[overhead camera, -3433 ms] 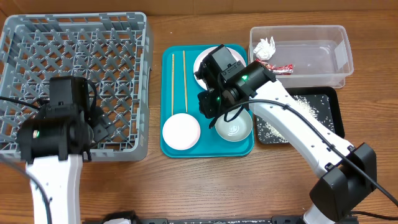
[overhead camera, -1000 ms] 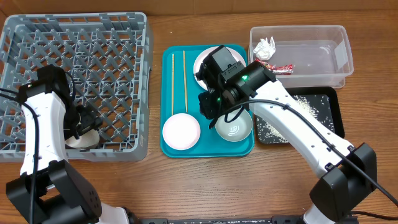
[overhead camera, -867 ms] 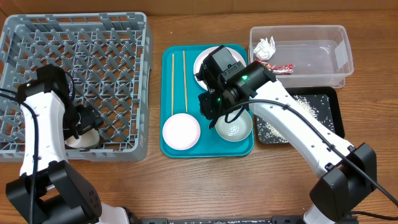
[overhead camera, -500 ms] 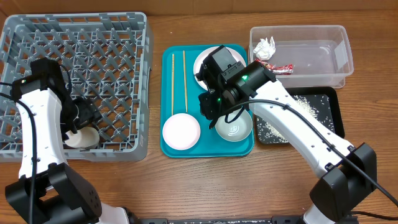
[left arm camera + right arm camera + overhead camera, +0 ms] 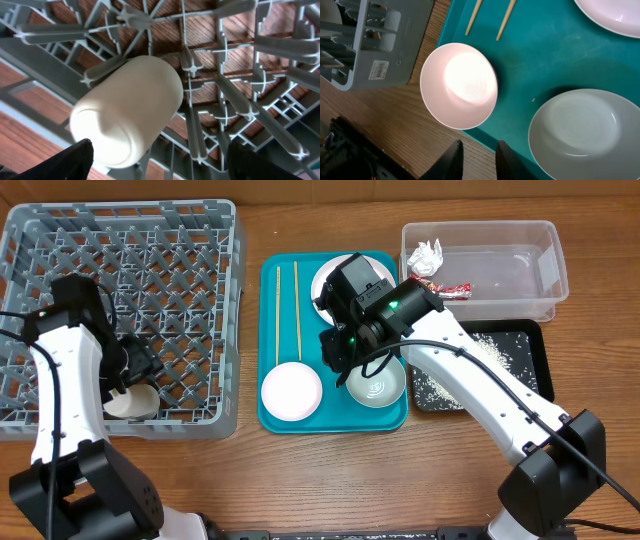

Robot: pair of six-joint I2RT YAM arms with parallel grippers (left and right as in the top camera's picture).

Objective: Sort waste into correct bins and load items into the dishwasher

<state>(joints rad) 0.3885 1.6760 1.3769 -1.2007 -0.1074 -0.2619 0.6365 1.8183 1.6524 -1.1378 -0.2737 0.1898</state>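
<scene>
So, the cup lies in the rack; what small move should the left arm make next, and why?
Probably raise the left gripper straight up, clear of the grey rack. The white cup lies on its side on the grid, and the jaws stand wide apart, not closed on it, so it looks released. Lifting straight should avoid knocking it.

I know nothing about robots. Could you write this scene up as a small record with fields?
Dish rack: grey, one white cup lying on its side inside
Left end effector: open, cup just ahead of it
Right end effector: narrowly open, empty, over the teal tray
Teal tray: plate, white bowl, pale bowl, two chopsticks
Clear tub: tissue, red wrapper
Black tray: scattered rice
</scene>
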